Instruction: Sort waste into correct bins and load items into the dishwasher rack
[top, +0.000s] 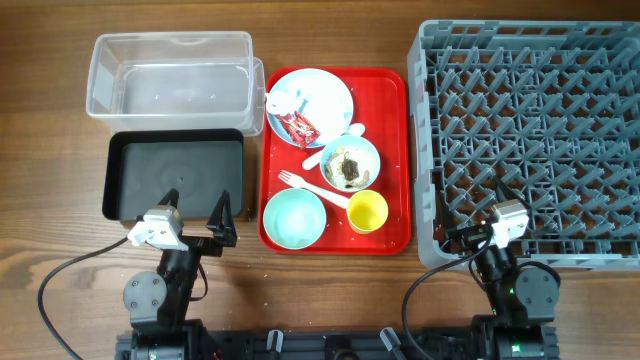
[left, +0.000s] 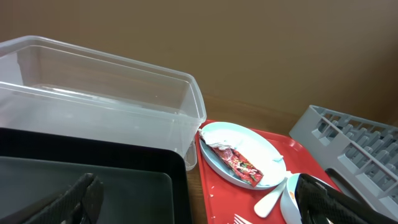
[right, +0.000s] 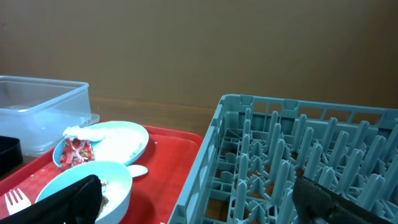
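With left gripper (top: 197, 208) and right gripper (top: 480, 213) released and empty, the red wrapper (top: 300, 127) is best pinched — squarely — from above.

The clear tub (top: 170, 85) sits far left, empty, with the shallower black tub (top: 175, 178) just in front of it, also empty. The grey rack (top: 530, 130) fills the right side, unloaded. Between them I see the pale blue plate (top: 328, 90) carrying a crumpled napkin (top: 281, 100) and the red wrapper (top: 300, 127). Nearer me a blue bowl (top: 372, 152) holds rice and brown scraps (top: 348, 168), the spoon (top: 352, 131) by its far rim, the fork (top: 315, 188) lying along its near side. The mint bowl (top: 294, 218) and yellow cup (top: 367, 212) stand upright side by side, nearest.
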